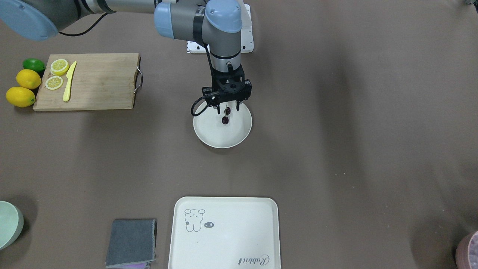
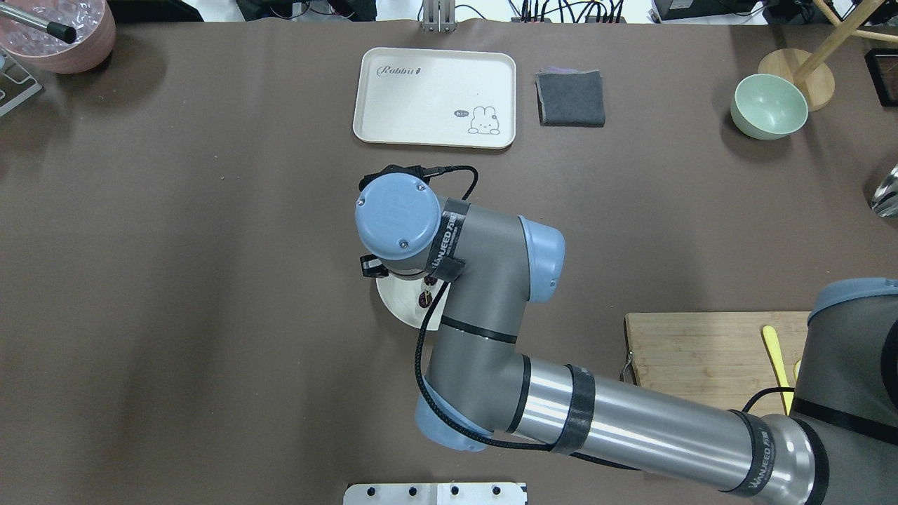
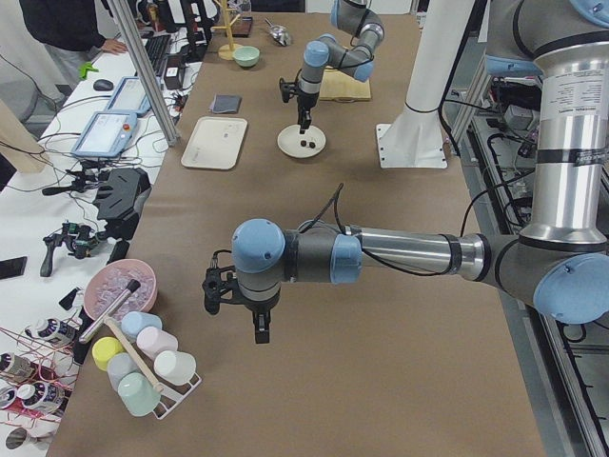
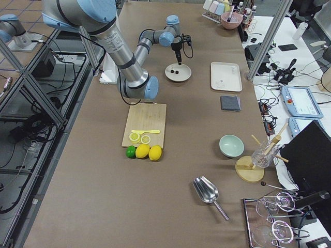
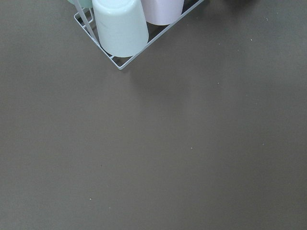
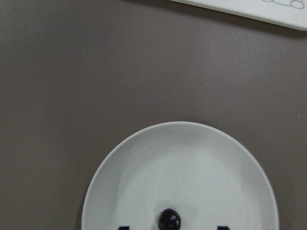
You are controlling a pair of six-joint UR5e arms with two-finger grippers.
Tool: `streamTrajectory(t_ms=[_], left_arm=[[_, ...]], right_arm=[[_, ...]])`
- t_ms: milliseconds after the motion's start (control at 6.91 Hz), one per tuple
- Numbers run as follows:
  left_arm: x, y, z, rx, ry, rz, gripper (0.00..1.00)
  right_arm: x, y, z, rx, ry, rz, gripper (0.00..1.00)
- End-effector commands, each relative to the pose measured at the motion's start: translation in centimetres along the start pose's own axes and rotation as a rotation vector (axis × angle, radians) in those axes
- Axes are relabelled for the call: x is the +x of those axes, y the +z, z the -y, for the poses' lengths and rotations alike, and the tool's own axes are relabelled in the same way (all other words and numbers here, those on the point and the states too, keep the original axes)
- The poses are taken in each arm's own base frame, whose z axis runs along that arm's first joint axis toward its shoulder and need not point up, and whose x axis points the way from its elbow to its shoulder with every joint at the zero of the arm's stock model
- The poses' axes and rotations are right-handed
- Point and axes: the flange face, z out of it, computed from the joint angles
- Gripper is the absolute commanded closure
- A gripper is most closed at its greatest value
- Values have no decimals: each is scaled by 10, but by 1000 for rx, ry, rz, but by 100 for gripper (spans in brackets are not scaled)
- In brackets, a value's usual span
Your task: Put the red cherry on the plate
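The red cherry (image 1: 225, 120), two tiny dark round fruits, lies on the off-white round plate (image 1: 209, 130) near its middle. My right gripper (image 1: 227, 108) hangs straight down just over it, open, one finger on each side of the cherry. In the right wrist view the cherry (image 6: 169, 219) shows at the bottom edge, between the two fingertips (image 6: 123, 227), on the plate (image 6: 144, 177). From overhead, the right arm covers most of the plate (image 2: 400, 303). My left gripper (image 3: 259, 335) hovers over bare table far off; I cannot tell if it is open.
A cutting board (image 1: 101, 82) carries lemon slices and a yellow knife (image 1: 69, 81), with lemons (image 1: 28, 79) and a lime beside it. A cream tray (image 1: 224, 233), a grey cloth (image 1: 131, 242) and a green bowl (image 1: 9, 224) lie on the operators' side. A cup rack (image 5: 120, 28) is near the left arm.
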Motion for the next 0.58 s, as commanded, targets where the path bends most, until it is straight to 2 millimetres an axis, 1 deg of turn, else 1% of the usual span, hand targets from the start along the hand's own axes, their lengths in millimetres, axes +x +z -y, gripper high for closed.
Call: streamTrajectory(t_ms=[0,145,289,434], left_arm=[[-4,2,-6,-5,1,1,2],[-5,3,-8,-5,5,8,2],[-4,2,-11,-1,12,8,2],[-7,5,-15,-8,8,12,2]], right_arm=[[146,-58,38,-48,20,68,0],[225,-57,36,-61,-24,27,0],[300,-54,34,-75,-56,-26,0],[371,-53,21,-110,-61,-58,0]])
